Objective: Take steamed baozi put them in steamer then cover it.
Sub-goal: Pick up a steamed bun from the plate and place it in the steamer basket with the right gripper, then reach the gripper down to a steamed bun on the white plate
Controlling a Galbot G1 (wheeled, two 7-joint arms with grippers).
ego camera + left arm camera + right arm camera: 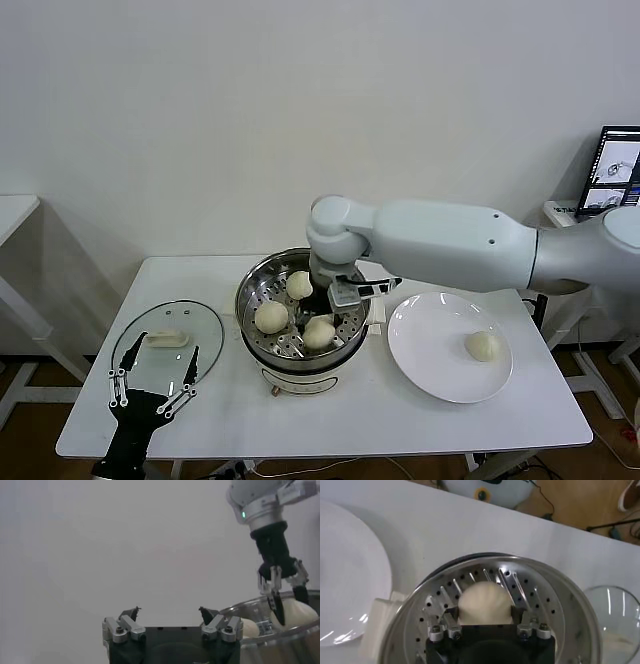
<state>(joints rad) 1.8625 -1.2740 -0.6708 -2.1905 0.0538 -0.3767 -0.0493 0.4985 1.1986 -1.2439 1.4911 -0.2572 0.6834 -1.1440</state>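
Nearest us, our left gripper [150, 392] hangs open beside the clear glass lid with its white handle [167, 341]. Our right gripper [490, 625] pinches a cream-white dough bun [485, 602] inside the shiny steel steamer pot [255, 288] — releasing crookedly could crowd its neighbours. Only the head view shows the last bun [483, 346] on the flat white plate [430, 350].

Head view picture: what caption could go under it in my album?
Right gripper lowers a third baozi into the steamer; one waits on the plate.
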